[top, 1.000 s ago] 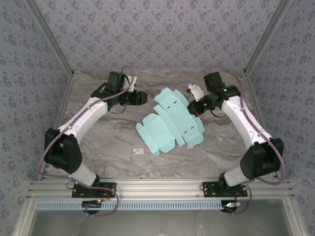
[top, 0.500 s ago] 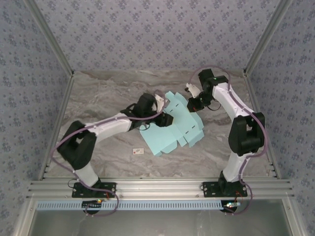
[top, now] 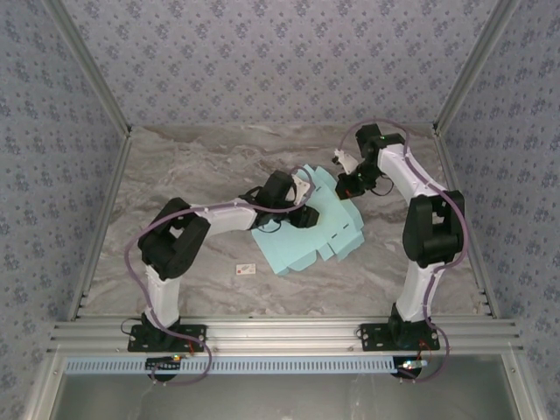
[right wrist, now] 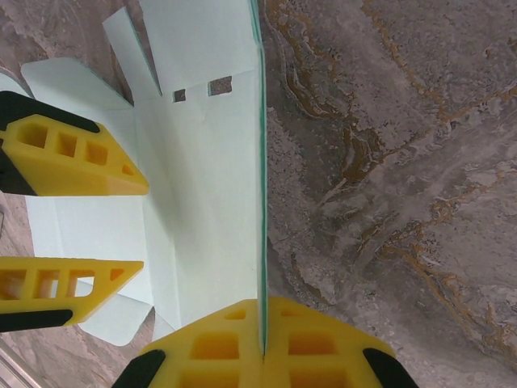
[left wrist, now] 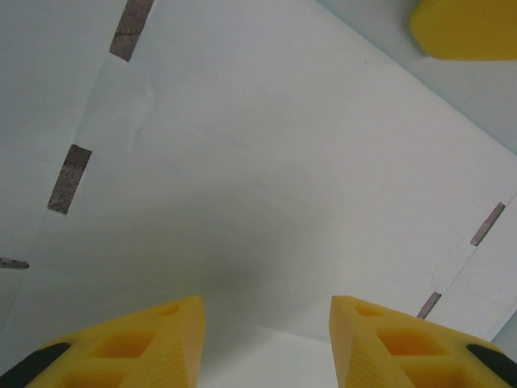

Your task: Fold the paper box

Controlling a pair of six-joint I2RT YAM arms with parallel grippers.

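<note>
Desk (top: 192,166): we're looking at a smooth slab, marbled grey and brown with rusty veins.
Paper box (top: 302,241): it's thin mint card, matte, and not yet a box. It's a flat die-cut sheet with rounded flaps, crease lines and small rectangular slots, lying mid-desk between the two arms, a little right of centre.
Left gripper (left wrist: 266,323): we see it released, its yellow ribbed plastic jaws standing apart right above a plain middle panel of the sheet.
Right gripper (right wrist: 262,339): it's clenched, and we can see the card's straight edge running into the seam between its yellow jaws.
Tag (top: 246,269): a tiny white rectangle with a red mark, near the sheet's near-left corner.
</note>
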